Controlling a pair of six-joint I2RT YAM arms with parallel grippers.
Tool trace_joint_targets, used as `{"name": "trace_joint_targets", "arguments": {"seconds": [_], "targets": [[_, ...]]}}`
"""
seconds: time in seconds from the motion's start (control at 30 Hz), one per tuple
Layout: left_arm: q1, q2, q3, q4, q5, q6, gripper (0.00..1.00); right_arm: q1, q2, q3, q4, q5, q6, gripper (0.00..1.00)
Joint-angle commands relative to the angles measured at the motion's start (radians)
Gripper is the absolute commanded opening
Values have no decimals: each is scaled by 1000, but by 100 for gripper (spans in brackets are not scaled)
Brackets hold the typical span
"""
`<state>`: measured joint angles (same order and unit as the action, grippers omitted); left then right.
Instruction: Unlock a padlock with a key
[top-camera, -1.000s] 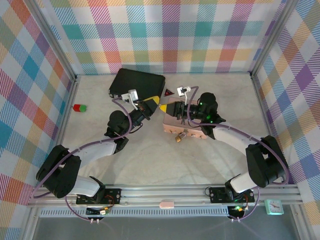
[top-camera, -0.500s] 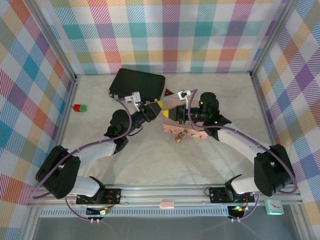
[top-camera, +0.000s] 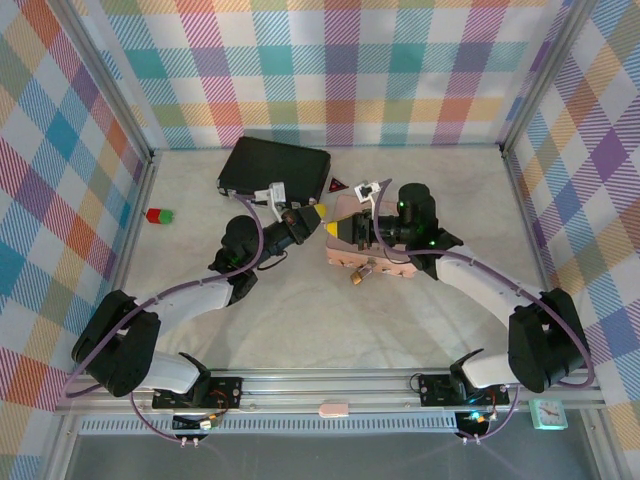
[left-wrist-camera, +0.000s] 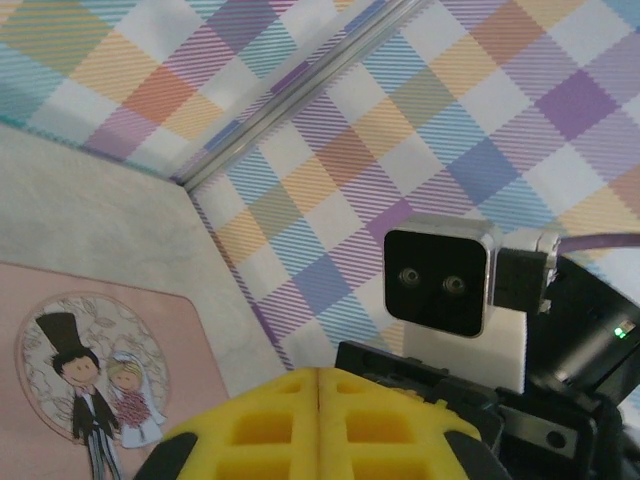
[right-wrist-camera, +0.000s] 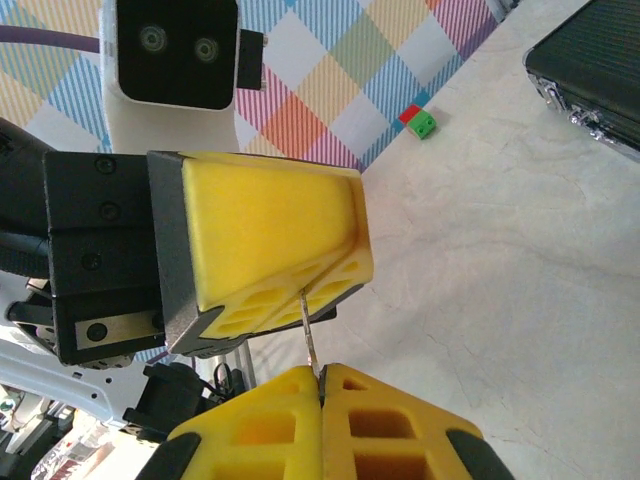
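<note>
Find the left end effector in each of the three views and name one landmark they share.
Top external: left end effector at centre, left of the pink box.
Left wrist: left end effector bottom centre.
Right wrist: left end effector left of centre.
Shared landmark: checked wall.

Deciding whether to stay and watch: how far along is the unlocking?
Done: the key is picked up. In hand: left gripper and right gripper both pinch it, shut, over the box. Left: putting it into the padlock, hanging untouched at the box's near edge, and turning.

Both arms reach inward, the left pincer (top-camera: 312, 213) and right pincer (top-camera: 334, 229) clamped closed, tips nearly meeting.
</note>
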<state>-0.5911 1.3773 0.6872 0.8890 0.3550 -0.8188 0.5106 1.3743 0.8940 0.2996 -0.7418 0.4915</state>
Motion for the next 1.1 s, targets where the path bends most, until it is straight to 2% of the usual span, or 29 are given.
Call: {"name": "trace_joint_targets", "arguments": {"seconds": [0.0,0.03,0.17,0.27,0.6,1.07], "targets": [[2,1,22,12,29,13,0,1,0,43,0,6,-19,0],[2,-2,17,21,24,10,0,0,-1,42,0,13,-16,3],[1,-23,-7,43,-24,1,0,-1,-27,-1,57,46,13,29],[-5,-31,-20,63,-53,-3,0,-3,-34,-38,163,42,82,36],[-15,-23,-32,120,-75,-30,0,-2,46,-86,417,6,240,37],[-17,-29,-39,129,-98,-33,0,3,89,-98,483,-29,292,35]]}}
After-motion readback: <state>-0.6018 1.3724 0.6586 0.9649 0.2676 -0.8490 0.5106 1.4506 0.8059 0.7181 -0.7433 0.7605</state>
